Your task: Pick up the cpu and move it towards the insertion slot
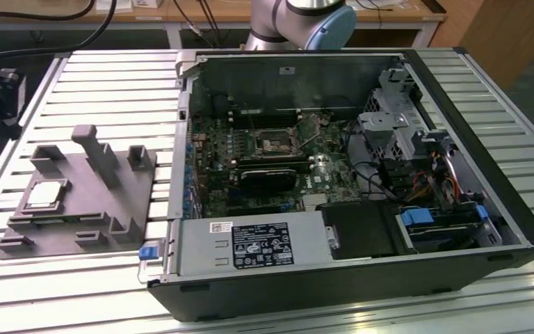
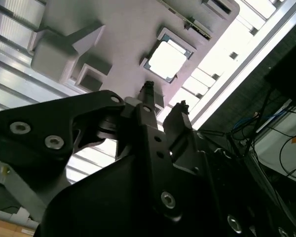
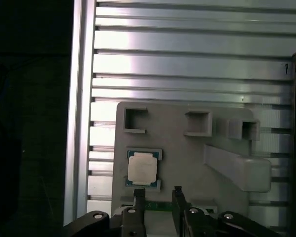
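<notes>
Gripper (image 3: 158, 194), jaws spread and empty, hangs near the cpu (image 3: 142, 168) (seated on the grey moulded block (image 3: 182, 158)); a sound pick likely requires straddling its edges squarely.

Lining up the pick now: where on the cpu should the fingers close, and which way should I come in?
Grip the cpu by two opposite edges, coming straight down from above. It lies flat, face up, on the grey moulded block, so only its thin rim offers purchase. Small lips seem to border two edges; the other two look freer. The gripper is open and empty.
</notes>
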Robot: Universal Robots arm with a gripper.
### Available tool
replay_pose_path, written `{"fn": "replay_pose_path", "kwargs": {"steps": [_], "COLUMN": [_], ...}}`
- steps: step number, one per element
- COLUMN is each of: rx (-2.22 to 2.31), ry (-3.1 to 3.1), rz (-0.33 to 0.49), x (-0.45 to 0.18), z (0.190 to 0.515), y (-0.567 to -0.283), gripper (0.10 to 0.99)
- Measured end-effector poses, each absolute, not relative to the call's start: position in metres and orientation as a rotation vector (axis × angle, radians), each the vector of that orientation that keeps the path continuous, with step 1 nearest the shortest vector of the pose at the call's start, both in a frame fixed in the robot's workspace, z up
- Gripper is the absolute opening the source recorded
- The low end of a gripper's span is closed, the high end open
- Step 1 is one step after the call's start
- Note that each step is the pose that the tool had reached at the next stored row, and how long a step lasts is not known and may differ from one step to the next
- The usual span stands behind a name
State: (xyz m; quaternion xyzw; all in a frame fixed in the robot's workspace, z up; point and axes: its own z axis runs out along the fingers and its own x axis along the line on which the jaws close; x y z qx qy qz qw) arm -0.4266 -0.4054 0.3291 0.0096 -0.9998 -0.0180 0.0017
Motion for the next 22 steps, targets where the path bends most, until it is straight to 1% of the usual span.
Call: {"fn": "replay_pose_path", "kwargs": {"steps": [2, 3, 5, 6, 7, 8, 9, 10, 11, 21, 22], "rx": [0.030, 0.030, 0.030, 0.030, 0.030, 0.030, 0.030, 0.030, 0.030, 0.030, 0.030], "ry": [-3.137, -3.138, -3.138, -3.137, -3.138, -3.138, -3.138, -3.138, -3.138, -3.137, -3.137], "rz": [-0.056, -0.056, -0.057, -0.056, -0.057, -0.057, -0.057, -0.057, -0.057, -0.056, -0.056], "x": [-0.427, -0.427, -0.427, -0.427, -0.427, -0.427, -0.427, -0.427, -0.427, -0.427, -0.427], "z": [0.328, 0.327, 0.325, 0.324, 0.323, 0.322, 0.322, 0.321, 0.320, 0.314, 0.313], "y": [-0.405, -0.405, -0.405, -0.405, -0.405, -0.405, -0.405, -0.405, -0.405, -0.405, -0.405], "gripper": [0.412, 0.412, 0.525, 0.525, 0.584, 0.584, 0.643, 0.643, 0.706, 0.706, 0.718]}}
